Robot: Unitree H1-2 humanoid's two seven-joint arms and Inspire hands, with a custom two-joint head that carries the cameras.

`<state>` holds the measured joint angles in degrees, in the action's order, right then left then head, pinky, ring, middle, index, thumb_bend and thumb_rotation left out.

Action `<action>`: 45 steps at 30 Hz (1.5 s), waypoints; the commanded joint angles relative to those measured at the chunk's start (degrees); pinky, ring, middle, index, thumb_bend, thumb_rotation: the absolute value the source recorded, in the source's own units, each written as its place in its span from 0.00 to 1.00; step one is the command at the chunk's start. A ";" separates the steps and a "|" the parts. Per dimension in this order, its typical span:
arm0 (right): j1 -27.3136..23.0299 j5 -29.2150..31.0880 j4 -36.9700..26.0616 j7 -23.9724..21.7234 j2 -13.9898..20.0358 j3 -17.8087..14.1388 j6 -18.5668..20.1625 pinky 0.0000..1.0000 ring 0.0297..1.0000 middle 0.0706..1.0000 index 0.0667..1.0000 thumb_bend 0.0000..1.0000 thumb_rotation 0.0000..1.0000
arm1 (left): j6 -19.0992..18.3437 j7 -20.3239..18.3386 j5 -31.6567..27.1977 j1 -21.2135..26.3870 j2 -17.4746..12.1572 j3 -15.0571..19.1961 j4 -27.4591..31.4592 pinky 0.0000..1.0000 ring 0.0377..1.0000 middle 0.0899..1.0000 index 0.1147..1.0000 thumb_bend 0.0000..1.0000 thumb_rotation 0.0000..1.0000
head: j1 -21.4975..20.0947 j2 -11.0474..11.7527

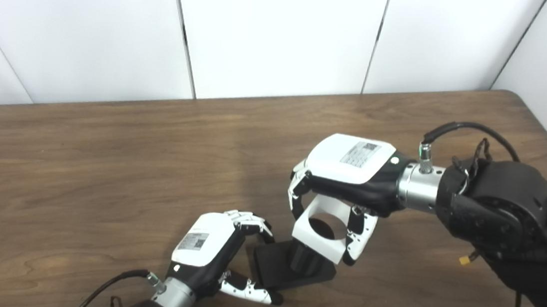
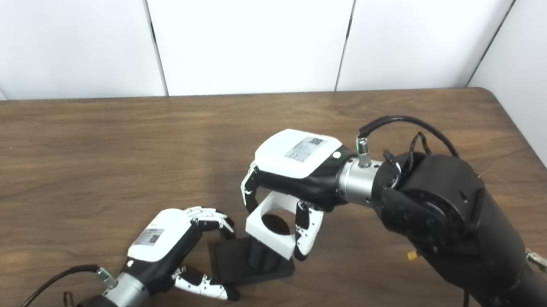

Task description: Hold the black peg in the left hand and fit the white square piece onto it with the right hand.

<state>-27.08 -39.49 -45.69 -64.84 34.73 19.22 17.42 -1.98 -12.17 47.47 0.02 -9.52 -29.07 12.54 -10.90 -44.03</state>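
Brown table, white wall behind: your left hand pinches the black peg's base at its near-left edge while your right hand holds the white square piece tilted over the post, so it may jam or tip the base.

table bare left and far – both hands crowd black peg.

The left hand grips the flat base of the black peg on the wooden surface. The right hand holds the white square piece, tilted, its hole over the peg's top.
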 commanded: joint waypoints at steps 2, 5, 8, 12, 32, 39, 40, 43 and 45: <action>-1.58 -0.47 -0.23 1.60 0.00 -1.16 -1.33 0.82 0.84 0.72 0.45 0.52 0.13 | -1.62 -3.65 -0.54 -0.37 0.09 -1.19 -1.15 0.83 0.82 0.74 0.42 0.51 0.04 | -0.13 -0.02; -1.45 -0.64 -0.13 1.73 -0.28 -1.09 -1.40 0.82 0.84 0.72 0.45 0.52 0.13 | -1.67 -3.64 -0.57 -0.29 0.13 -1.21 -1.25 0.83 0.82 0.74 0.42 0.51 0.04 | -0.15 -0.05; -1.24 -0.42 0.02 2.10 -0.43 -1.22 -1.73 0.82 0.84 0.72 0.45 0.52 0.13 | -1.80 -3.68 -0.47 -0.21 0.22 -1.24 -1.28 0.83 0.82 0.74 0.42 0.51 0.04 | -0.08 -0.12; -0.94 -0.48 0.10 2.03 -0.87 -1.22 -1.75 0.83 0.84 0.72 0.45 0.52 0.13 | -1.80 -3.61 -0.41 -0.18 0.30 -1.32 -1.25 0.83 0.82 0.74 0.42 0.51 0.04 | 0.09 -0.18; -0.03 -1.96 0.87 2.47 -3.73 -1.09 -3.18 0.82 0.83 0.71 0.45 0.52 0.13 | -3.11 -4.25 -0.28 -0.25 0.36 -1.77 -0.13 0.83 0.82 0.74 0.42 0.51 0.04 | 0.38 -1.17; 0.07 -2.33 0.89 2.47 -4.00 -1.11 -3.08 0.82 0.84 0.72 0.45 0.52 0.13 | -3.63 -4.47 -0.37 -0.27 0.35 -1.94 0.41 0.83 0.82 0.74 0.42 0.51 0.04 | 0.52 -1.61; 0.10 -2.33 0.93 2.49 -4.08 -1.09 -3.01 0.82 0.83 0.72 0.45 0.52 0.13 | -3.69 -4.55 -0.32 -0.27 0.36 -1.93 0.47 0.83 0.82 0.74 0.42 0.51 0.04 | 0.52 -1.61; 0.13 -2.43 0.81 2.23 -4.29 -1.06 -2.64 0.82 0.84 0.72 0.45 0.52 0.13 | -3.65 -4.61 -0.12 -0.27 0.39 -2.01 0.61 0.83 0.82 0.74 0.42 0.51 0.04 | 0.64 -1.85; 0.27 -2.20 0.88 2.32 -4.31 -1.16 -2.68 0.82 0.84 0.72 0.45 0.52 0.13 | -3.83 -4.73 0.09 -0.27 0.45 -2.04 0.71 0.83 0.82 0.74 0.42 0.51 0.04 | 0.73 -1.98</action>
<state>-25.40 -41.74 -44.12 -63.96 30.46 19.08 15.29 -4.40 -13.63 47.62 0.55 -9.03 -29.94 13.47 -10.11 -45.97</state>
